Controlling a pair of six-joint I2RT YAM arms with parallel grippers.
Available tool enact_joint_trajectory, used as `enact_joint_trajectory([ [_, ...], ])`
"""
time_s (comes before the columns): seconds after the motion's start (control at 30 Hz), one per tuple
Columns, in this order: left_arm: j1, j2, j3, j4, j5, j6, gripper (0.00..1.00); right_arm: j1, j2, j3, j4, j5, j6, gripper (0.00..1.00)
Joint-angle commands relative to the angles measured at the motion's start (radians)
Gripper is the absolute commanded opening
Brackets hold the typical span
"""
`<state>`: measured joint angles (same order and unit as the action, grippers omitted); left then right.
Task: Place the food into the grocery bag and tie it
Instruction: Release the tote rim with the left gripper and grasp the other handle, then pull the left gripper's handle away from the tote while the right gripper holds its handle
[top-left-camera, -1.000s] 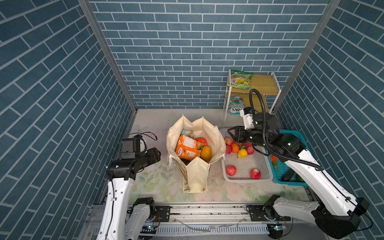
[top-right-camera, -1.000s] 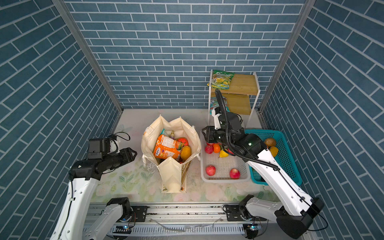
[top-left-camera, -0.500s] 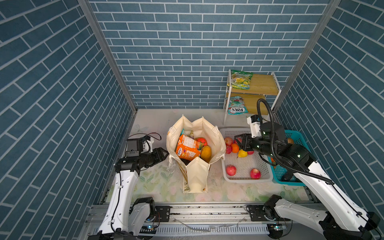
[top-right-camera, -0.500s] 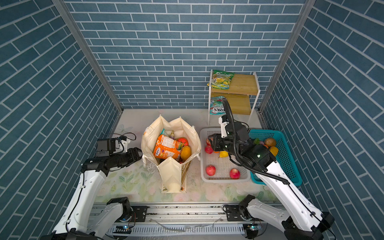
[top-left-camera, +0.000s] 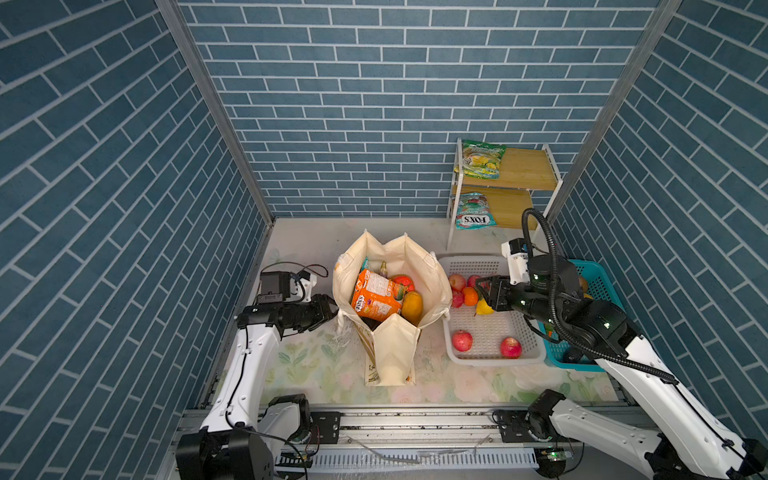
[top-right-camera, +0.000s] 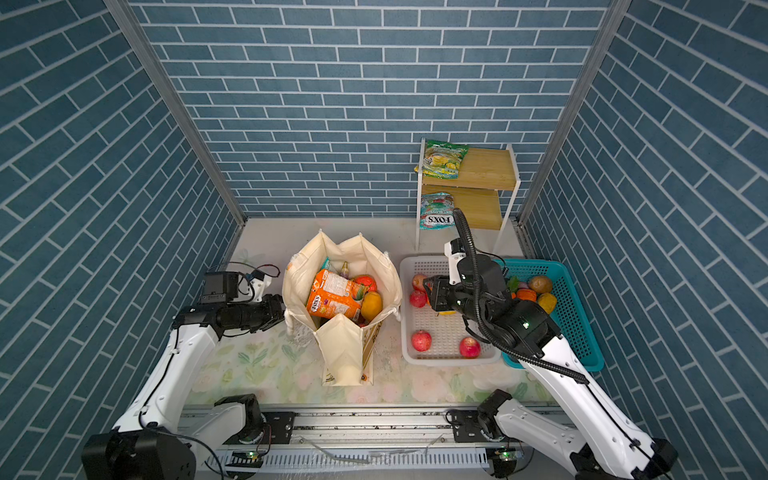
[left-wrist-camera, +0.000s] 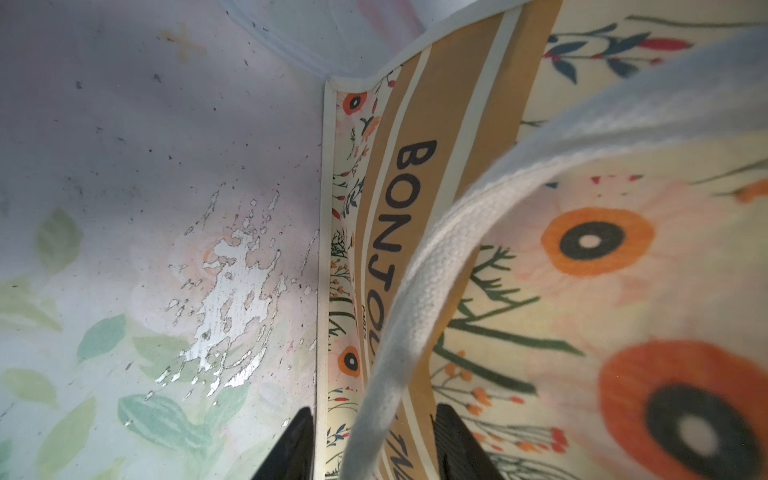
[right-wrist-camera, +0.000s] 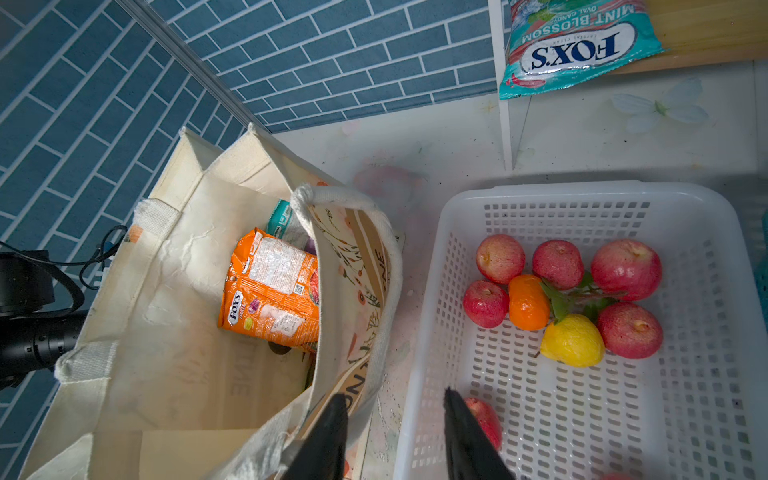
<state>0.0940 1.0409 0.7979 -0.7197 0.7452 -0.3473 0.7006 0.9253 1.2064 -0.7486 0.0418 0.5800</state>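
Cream canvas is at risk of being dragged over: the grocery bag (top-left-camera: 390, 357) stands upright and unsupported in the middle of the table (top-left-camera: 307, 370), so a sideways pull on one strap (left-wrist-camera: 415, 299) could tip it and spill the orange packet (top-left-camera: 376, 295) and fruit (top-left-camera: 412, 306) inside. The printed wall might also be pinched along with the strap. The right handle (right-wrist-camera: 386, 266) could be missed, or the rim of the white basket (right-wrist-camera: 582, 193) snagged. Were tying begun now, the red apples (top-left-camera: 462, 340) in that basket and the packets (top-left-camera: 474, 212) on the far shelf (top-left-camera: 523, 166) would be left out. The left gripper (top-left-camera: 331, 306) is held against the bag's left wall, jaws parted, with the strap running between them; a gap shows on either side, so nothing is judged clamped. The right gripper (top-left-camera: 482, 287) is held over the basket's left part, just right of the bag, jaws apart and empty, the right handle lying just beyond its fingertips.
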Motion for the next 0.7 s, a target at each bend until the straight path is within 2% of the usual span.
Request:
enact_joint_trajectory([
  [0.0,0.007,0.007,0.009,0.004,0.031,0.025,0.46,0.003,-0.031,-0.011,-0.018,0.023,0.037,0.39],
  [0.23,0.007,0.022,-0.001,0.018,0.06,0.031,0.35,0.002,-0.06,-0.054,-0.005,0.014,0.059,0.37],
  [0.67,0.007,-0.011,0.016,0.001,-0.002,0.037,0.12,-0.001,-0.111,-0.207,0.127,0.019,0.085,0.38],
])
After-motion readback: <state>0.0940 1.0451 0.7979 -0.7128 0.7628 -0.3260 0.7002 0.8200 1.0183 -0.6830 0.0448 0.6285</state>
